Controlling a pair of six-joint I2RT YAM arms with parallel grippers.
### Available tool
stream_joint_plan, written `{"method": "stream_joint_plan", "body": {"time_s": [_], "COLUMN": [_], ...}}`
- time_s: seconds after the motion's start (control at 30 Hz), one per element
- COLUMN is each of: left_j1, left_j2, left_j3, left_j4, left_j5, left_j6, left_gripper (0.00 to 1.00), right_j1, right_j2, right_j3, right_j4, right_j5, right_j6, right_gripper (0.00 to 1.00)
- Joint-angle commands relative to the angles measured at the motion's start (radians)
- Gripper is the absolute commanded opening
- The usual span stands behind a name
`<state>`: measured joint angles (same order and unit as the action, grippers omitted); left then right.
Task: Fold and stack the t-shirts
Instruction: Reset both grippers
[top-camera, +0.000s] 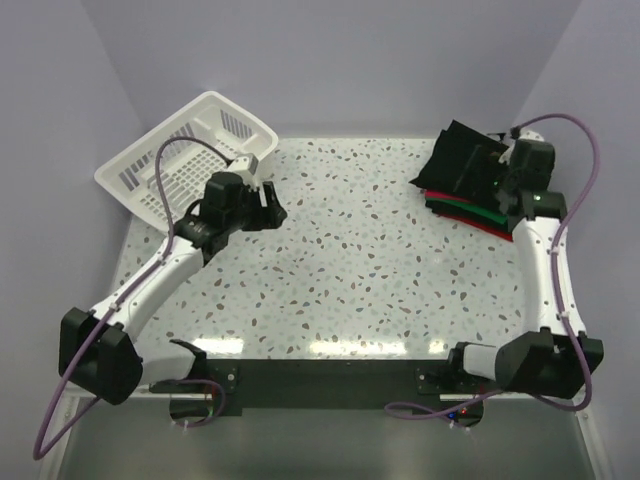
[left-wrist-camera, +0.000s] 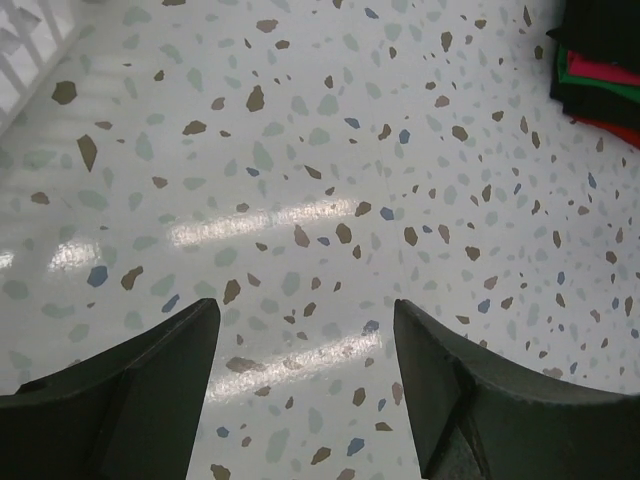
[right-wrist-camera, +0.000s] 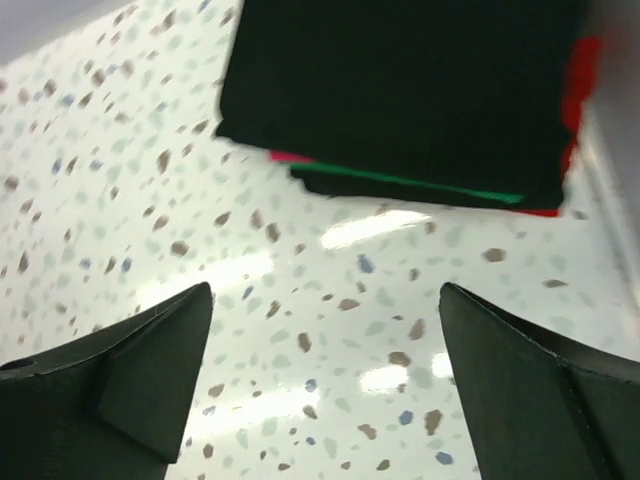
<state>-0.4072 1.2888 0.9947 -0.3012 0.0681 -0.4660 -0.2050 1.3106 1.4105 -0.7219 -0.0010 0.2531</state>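
**Top view:** Your stack of t-shirts (top-camera: 462, 180) sits at approx 2 o'clock on the table (top-camera: 350, 270), in the far-right corner. A black t-shirt (top-camera: 460, 160) is on top, w/ green and red edges showing under it. The right hand (top-camera: 498, 178) is at the stack's right side; you can't tell from here whether it touches the cloth. The left hand (top-camera: 272, 205) is at approx 10 o'clock, just beside the white slatted basket (top-camera: 190, 150). The basket lies tilted at the far-left corner, and no cloth shows in it. No loose shirt shows anywhere else.

**Left wrist view:** The left hand (left-wrist-camera: 302, 320) has its fingers apart w/ nothing between them, only speckled table (left-wrist-camera: 300, 150) below. The stack (left-wrist-camera: 600, 70) peeks in at 1 o'clock, well apart from this hand. The basket slats (left-wrist-camera: 30, 45) show at 10 o'clock.

**Right wrist view:** The right hand (right-wrist-camera: 325, 300) has its fingers spread wide and grips nothing. The stack (right-wrist-camera: 400, 90) lies at 12 o'clock, just past the tips. The black tee is on top, w/ pink, green and red edges poking out beneath. This view is a bit blurred, so don't trust the fine detail.

**Progress:** Folding and stacking look done or v. nearly done, since every shirt you can see is in the one pile. Probably all that's left is to check the pile is square, as the lower layers stick out a little.
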Motion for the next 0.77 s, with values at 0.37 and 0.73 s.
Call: {"method": "stream_joint_plan", "body": {"time_s": [0.37, 0.73], "left_j1": [-0.004, -0.004], "left_j2": [-0.253, -0.347], "left_j3": [-0.154, -0.189], "left_j4": [0.066, 0.011], "left_j5": [-0.203, -0.298], "left_j6": [-0.030, 0.000], "left_gripper": [0.76, 0.77], "right_j1": [0.371, 0.381], "right_j2": [-0.258, -0.333], "right_j3": [-0.627, -0.622], "right_j4": [0.341, 0.328], "right_j5": [-0.087, -0.007], "right_j6": [0.098, 0.071], "right_gripper": [0.99, 0.99]}}
